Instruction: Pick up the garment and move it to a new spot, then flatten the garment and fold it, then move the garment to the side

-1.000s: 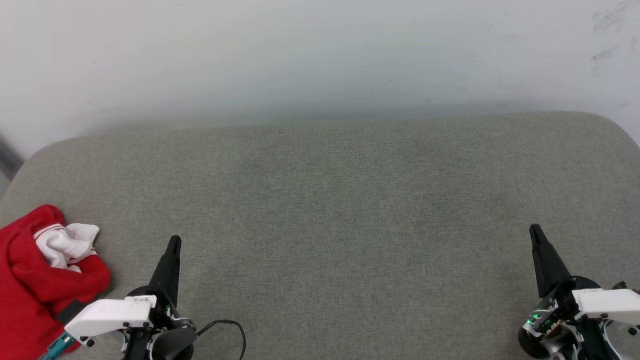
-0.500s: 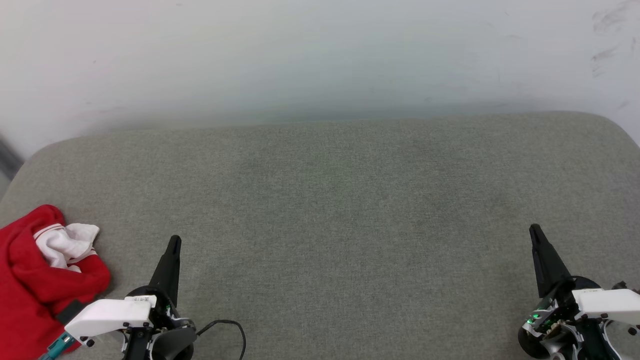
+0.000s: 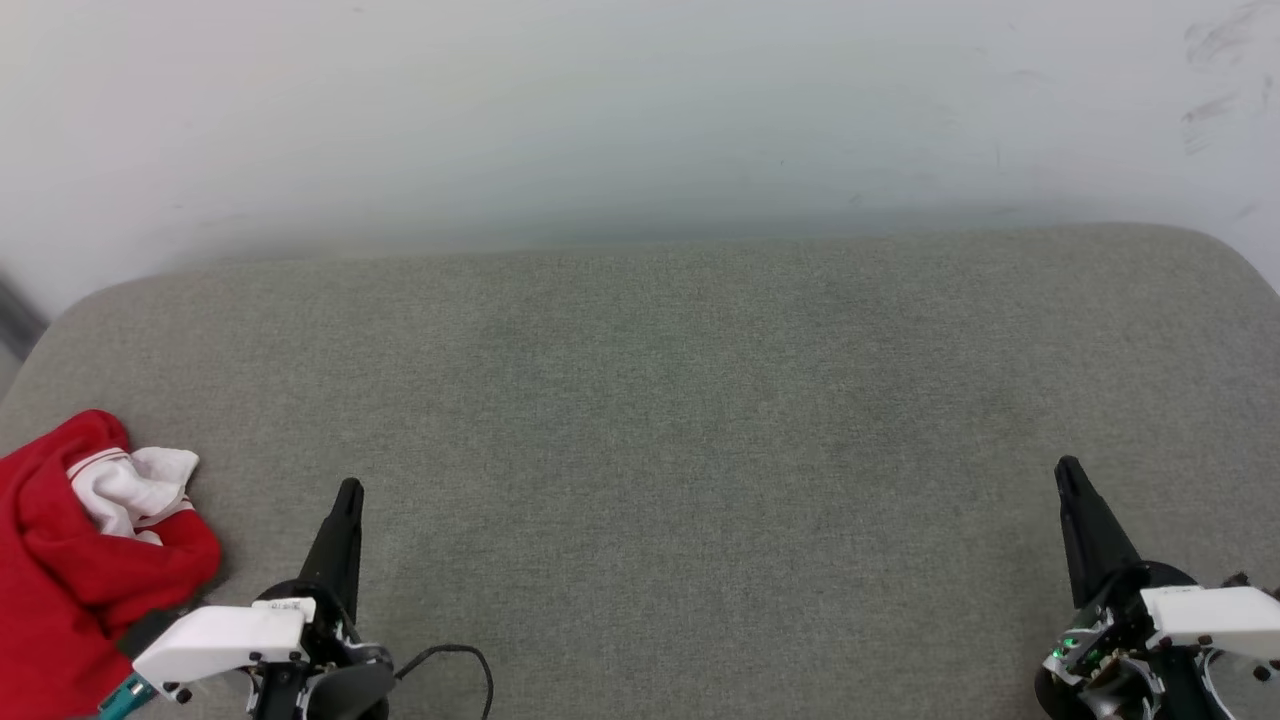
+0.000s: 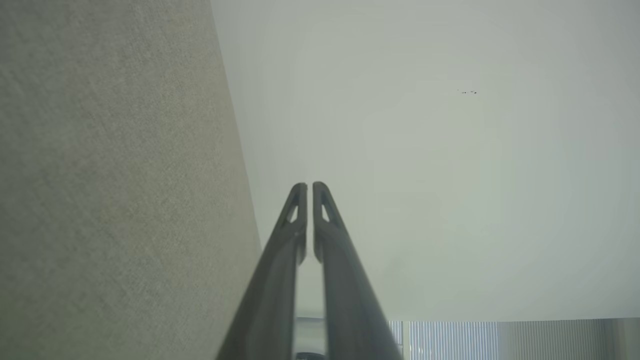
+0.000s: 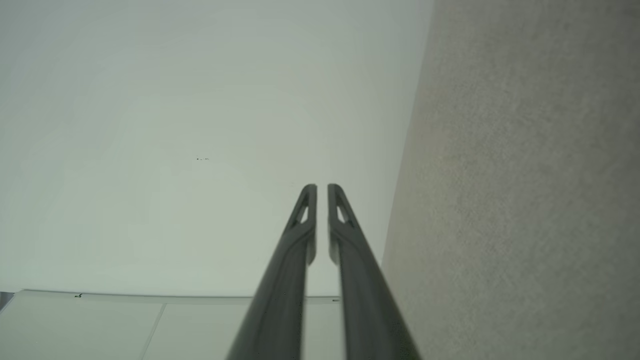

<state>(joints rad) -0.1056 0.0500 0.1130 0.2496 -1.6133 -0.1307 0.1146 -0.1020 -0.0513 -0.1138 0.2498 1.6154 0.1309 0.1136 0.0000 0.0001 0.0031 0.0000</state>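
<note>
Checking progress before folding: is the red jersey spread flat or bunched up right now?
Bunched up. The garment lies crumpled in a heap at the gray surface's left edge, white sleeve fabric wadded on top.

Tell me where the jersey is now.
In the head view the jersey lies crumpled at the lower left edge of the cushion, just left of the left gripper.

The garment (image 3: pixel 70 560) is bright red with a white bit that has red stripes. It lies all bunched up at the lower left of the head view.
</note>
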